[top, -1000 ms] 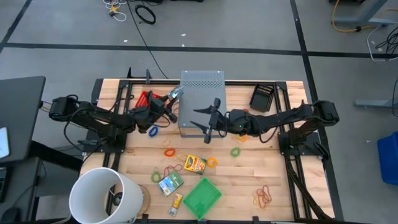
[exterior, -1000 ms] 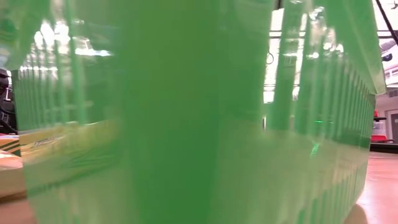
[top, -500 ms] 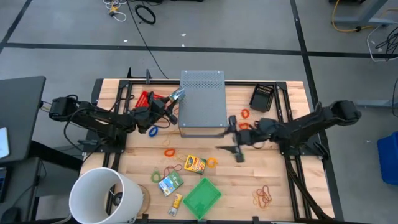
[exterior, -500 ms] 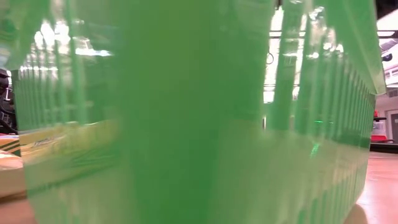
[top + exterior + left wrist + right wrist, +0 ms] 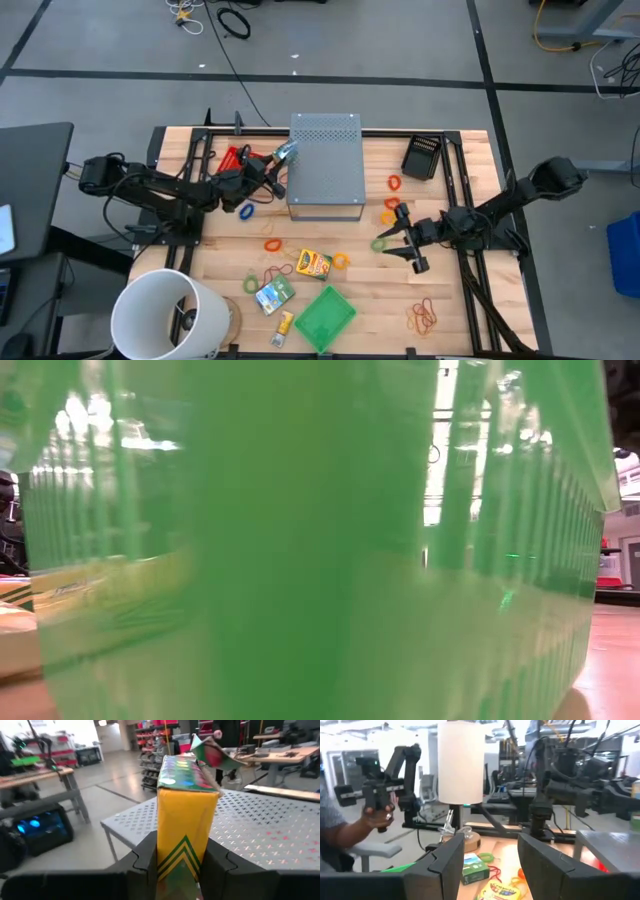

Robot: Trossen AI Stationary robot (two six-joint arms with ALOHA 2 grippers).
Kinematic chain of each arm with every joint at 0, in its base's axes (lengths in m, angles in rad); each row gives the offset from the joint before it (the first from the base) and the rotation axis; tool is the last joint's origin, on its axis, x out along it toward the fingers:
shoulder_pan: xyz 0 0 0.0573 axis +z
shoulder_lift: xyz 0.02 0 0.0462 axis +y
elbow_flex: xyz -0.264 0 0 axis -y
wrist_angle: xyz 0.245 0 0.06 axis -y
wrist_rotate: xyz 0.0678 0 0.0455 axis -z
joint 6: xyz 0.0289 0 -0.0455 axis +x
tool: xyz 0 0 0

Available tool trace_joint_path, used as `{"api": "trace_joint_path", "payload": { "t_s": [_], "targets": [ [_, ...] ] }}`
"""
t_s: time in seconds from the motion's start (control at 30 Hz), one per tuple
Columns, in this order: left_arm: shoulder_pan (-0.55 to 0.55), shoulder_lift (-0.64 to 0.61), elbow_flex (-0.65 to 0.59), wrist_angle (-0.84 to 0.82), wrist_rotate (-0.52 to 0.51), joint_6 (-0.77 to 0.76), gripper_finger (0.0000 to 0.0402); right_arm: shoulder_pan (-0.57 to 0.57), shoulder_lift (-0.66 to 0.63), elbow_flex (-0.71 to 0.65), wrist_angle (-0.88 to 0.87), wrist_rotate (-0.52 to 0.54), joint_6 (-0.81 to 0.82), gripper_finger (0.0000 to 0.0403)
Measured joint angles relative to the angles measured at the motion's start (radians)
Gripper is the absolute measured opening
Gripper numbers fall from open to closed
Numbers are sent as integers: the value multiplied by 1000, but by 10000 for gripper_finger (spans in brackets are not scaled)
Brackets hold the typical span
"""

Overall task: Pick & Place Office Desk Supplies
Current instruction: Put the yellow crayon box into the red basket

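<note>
My left gripper (image 5: 272,165) is shut on a yellow packet (image 5: 185,815) with green chevrons, held at the left edge of the grey perforated box (image 5: 325,165). My right gripper (image 5: 398,240) hangs open over the table right of centre, next to a green rubber band (image 5: 380,243); nothing is between its fingers (image 5: 442,862). A yellow-orange packet (image 5: 313,263), a green-white packet (image 5: 274,294) and rubber bands in orange (image 5: 271,244), blue (image 5: 246,210) and red (image 5: 424,317) lie flat on the wood. My left gripper pinches the yellow packet's two broad faces near its rear end (image 5: 172,865) between both fingers (image 5: 145,857). It comes level from the table's left. The packet sticks out forward past the fingers, and its far end with an open flap (image 5: 210,752) is over the box's perforated top.
A white bucket (image 5: 165,315) stands at the near left corner. A green basket (image 5: 325,317) at the near edge fills the low view. A black tray (image 5: 423,156) sits at the far right and a red item (image 5: 232,158) at the far left. A person's hand (image 5: 380,817) shows beyond the table.
My right gripper has drawn back from the grey box's near right corner toward the table's right and near edges, sinking lower and turning as it went. It carries nothing. The yellow packet has kept its place.
</note>
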Motion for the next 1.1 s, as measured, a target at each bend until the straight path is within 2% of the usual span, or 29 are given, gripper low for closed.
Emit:
{"api": "trace_joint_path", "payload": {
  "t_s": [0.13,0.23,0.43,0.7,0.77,0.83,1.1],
  "targets": [
    [25,0,0,13,118,-31,100,21,0,-53,77,45,0,190],
    [37,-7,0,10,143,-27,100,28,0,-57,78,50,1,190],
    [76,-83,0,-76,3,-20,100,36,0,-57,76,51,0,190],
    [118,-147,0,-250,-87,-123,100,36,0,-57,71,51,-7,190],
    [122,-147,-18,-222,-84,-124,100,35,0,-57,71,51,-7,190],
    [138,-148,-56,-170,-42,-126,100,35,1,-57,70,51,-8,190],
    [250,-204,-328,230,304,-96,100,35,1,-57,66,51,-7,190]
  ]
}}
